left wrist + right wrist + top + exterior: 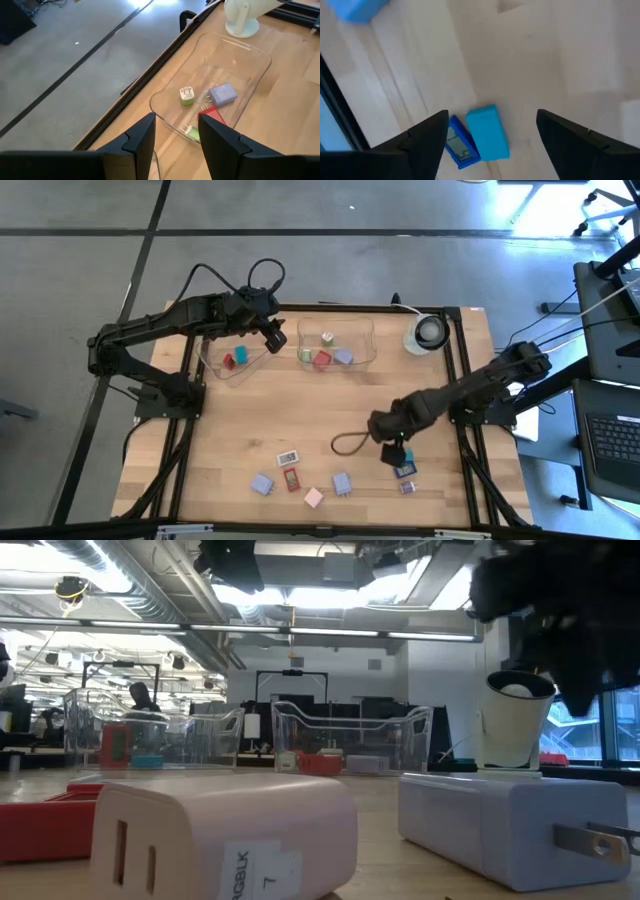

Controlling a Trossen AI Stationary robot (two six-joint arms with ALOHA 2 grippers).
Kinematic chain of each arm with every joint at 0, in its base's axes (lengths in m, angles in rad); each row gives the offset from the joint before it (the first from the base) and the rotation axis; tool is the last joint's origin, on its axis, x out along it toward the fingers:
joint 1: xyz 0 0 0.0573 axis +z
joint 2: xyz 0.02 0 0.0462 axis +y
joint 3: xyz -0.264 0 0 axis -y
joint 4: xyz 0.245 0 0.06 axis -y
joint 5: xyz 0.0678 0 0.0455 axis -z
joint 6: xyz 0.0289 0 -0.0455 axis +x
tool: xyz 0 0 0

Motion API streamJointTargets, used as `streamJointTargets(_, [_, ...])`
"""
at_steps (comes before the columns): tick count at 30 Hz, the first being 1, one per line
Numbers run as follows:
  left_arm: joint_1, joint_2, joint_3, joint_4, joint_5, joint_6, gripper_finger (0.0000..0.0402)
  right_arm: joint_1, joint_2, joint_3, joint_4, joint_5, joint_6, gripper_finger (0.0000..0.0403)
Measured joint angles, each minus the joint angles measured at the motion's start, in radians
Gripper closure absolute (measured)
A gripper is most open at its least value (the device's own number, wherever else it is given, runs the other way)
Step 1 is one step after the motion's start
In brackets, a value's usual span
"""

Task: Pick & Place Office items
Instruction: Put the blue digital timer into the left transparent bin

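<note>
Teal block (488, 132) beside a blue one (461, 143); red block (214, 114), perhaps lavender block (222, 93)

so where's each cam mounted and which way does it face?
High: overhead, straight down on the table; both arms show.
Low: table height, level across to the trays; dark arm parts at top.
Left wrist: past the open left pincer into the right-hand tray.
Right wrist: down past the open right pincer at a blue timer on the wood.
Shared: left wrist and high both show that tray.
</note>
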Motion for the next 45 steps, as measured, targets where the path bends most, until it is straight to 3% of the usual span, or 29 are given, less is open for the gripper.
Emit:
streamJointTargets(14, [0.0,0.0,0.0,0.0,0.0,-0.001,0.0256,0.098,0.002,-0.193,0.216,0.013,-0.064,0.0096])
streamJointTargets(24, [0.0,0.0,0.0,0.0,-0.017,-0.017,0.0256,0.127,0.007,-0.218,0.221,0.037,-0.112,0.0096])
streamJointTargets(35, [0.0,0.0,0.0,0.001,-0.036,-0.017,0.0256,0.132,0.095,-0.214,0.229,0.086,-0.1,0.0097])
streamJointTargets(40, [0.0,0.0,0.0,0.001,-0.036,-0.017,0.0256,0.133,0.097,-0.215,0.23,0.1,-0.078,0.0127])
streamJointTargets(45, [0.0,0.0,0.0,0.001,-0.036,-0.017,0.0256,0.139,0.097,-0.217,0.226,0.105,-0.07,0.0193])
